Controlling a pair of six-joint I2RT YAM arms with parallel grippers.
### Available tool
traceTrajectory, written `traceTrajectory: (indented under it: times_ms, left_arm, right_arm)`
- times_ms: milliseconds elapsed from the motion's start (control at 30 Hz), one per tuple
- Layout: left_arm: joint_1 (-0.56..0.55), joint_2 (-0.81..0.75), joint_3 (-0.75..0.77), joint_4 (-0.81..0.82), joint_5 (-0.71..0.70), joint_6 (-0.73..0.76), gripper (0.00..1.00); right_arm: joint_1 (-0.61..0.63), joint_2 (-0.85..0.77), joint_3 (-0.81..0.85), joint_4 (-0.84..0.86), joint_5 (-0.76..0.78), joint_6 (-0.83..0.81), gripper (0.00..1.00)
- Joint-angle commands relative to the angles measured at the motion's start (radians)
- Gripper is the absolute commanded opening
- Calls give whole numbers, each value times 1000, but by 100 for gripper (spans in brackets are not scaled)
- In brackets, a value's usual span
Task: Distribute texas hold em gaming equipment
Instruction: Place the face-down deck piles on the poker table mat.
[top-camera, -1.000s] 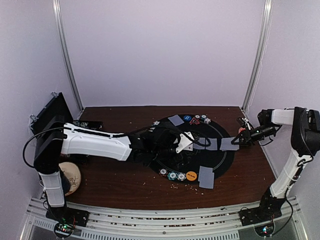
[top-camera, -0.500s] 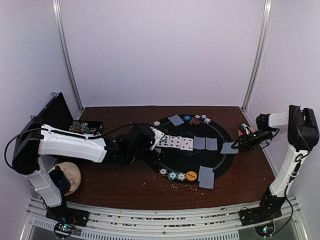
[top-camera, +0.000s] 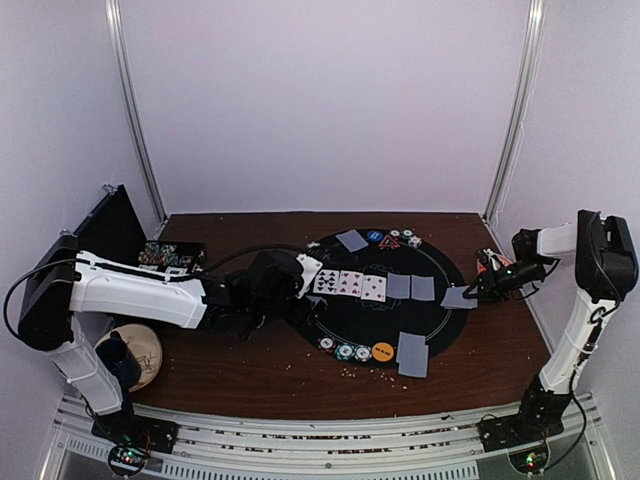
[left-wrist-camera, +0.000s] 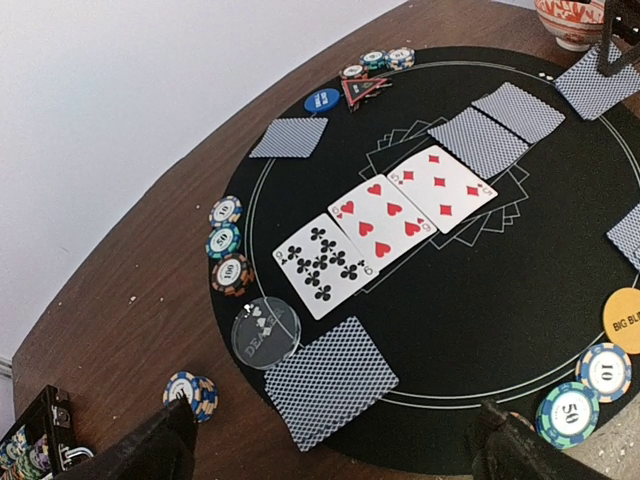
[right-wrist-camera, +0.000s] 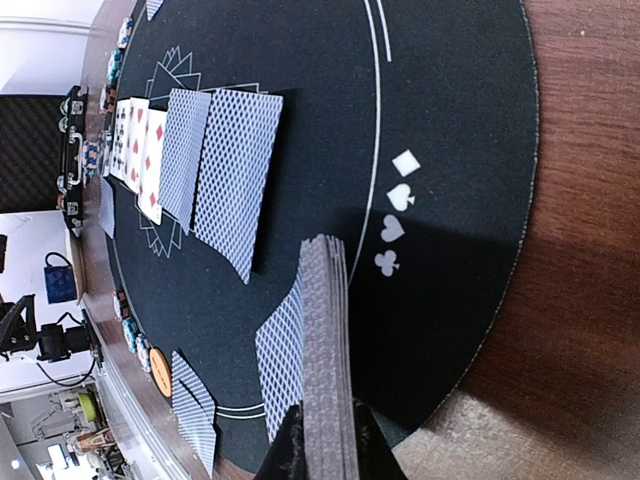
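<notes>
Black mat (top-camera: 370, 322) sits mid-worktop (top-camera: 250, 370). The left claw (left-wrist-camera: 335, 418) hangs wide open & empty over the mat's left edge, w/ a face-down card (left-wrist-camera: 330, 385) just ahead of it. The right claw (right-wrist-camera: 326, 450) is clamped on the deck (right-wrist-camera: 325, 340), held edge-on at the mat's right rim. Centre row: 3 face-up cards (left-wrist-camera: 385, 225), then a face-down pair (left-wrist-camera: 500, 125). Chip stacks (left-wrist-camera: 228, 245) line the left rim; a lone chip (left-wrist-camera: 190, 392) lies on bare wood just off it. Blue disc (left-wrist-camera: 322, 101) & red triangle (left-wrist-camera: 362, 90) sit side by side at the far rim. Orange disc (left-wrist-camera: 625, 320) is at the near rim.
</notes>
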Motion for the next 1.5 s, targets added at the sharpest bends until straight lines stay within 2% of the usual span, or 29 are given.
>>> traceTrajectory:
  times_ms: [0, 167, 567, 1067, 1367, 1467]
  left_arm:
    - [-1, -26, -18, 61, -30, -21, 98]
    - [-1, -23, -20, 65, -32, -20, 98]
    - [-1, -32, -23, 67, -35, -17, 98]
    - [-1, -28, -22, 65, -38, -15, 98]
    - [-1, -21, -20, 63, -36, -19, 98]
    - [-1, -20, -19, 62, -38, -22, 98]
  right_arm:
    - [-7, 10, -33, 22, 138, 18, 4]
    - [-11, 14, -37, 20, 165, 21, 19]
    - [-11, -48, -47, 3, 237, -2, 37]
    - [10, -48, -50, -93, 170, -84, 34]
    - [27, -78, -54, -105, 178, -91, 40]
    - [27, -109, -54, -66, 221, -58, 45]
